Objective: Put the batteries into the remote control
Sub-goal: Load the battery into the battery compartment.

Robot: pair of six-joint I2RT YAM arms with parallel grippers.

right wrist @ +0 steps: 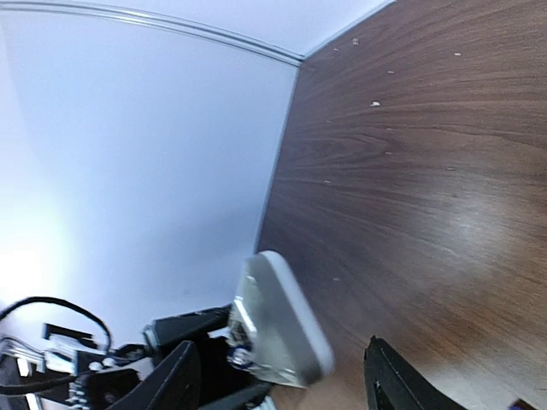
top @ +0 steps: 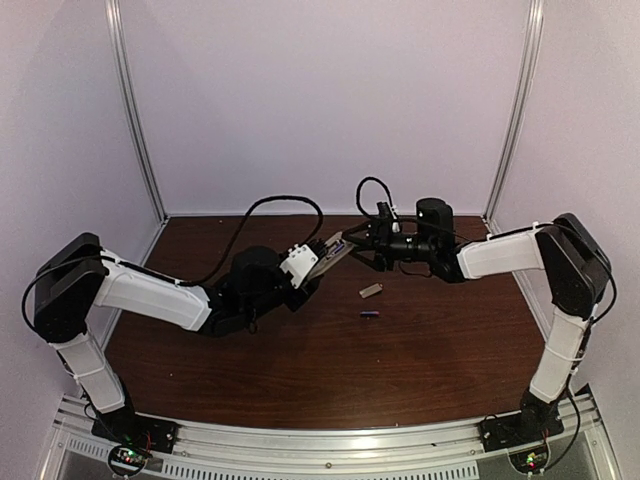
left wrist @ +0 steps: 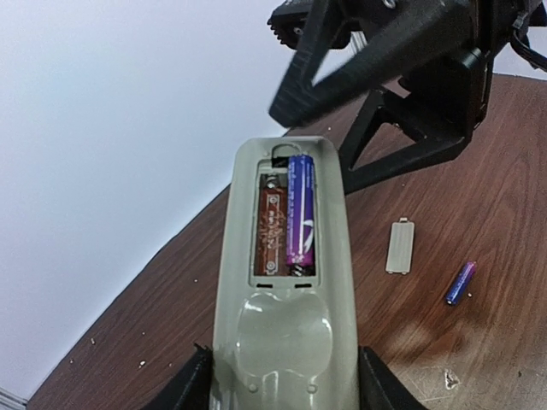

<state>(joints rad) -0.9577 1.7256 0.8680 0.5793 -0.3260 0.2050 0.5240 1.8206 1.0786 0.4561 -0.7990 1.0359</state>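
- Overhead view: the left gripper (top: 314, 266) is clamped on the remote (top: 332, 252). It holds the remote tilted above the table (top: 300, 370), raised end toward the right gripper (top: 354, 240).
- The right gripper is released, jaws apart just at that raised end.
- The cover (top: 371, 291) lies on the table near the middle. The loose battery (top: 370, 314) is just beside it on the side nearer the arm bases. Both are apart from the remote.
- Left wrist view: the remote sits back-up between the left fingers (left wrist: 192, 384), with its compartment uncovered.
- The loaded battery (left wrist: 301, 209) fills the right-hand slot, and the left-hand slot shows brown board.
- The right gripper's dark fingers, one blurred, are spread just past the remote's far end.
- The cover lies flat on the table to the right of the remote. The loose battery lies at a slant further right.
- Right wrist view: the right fingers (right wrist: 171, 380) stand well apart at the bottom edge.
- The remote's rounded end shows between them and touches neither, as far as can be seen. The wall (right wrist: 128, 171) and table lie behind it.
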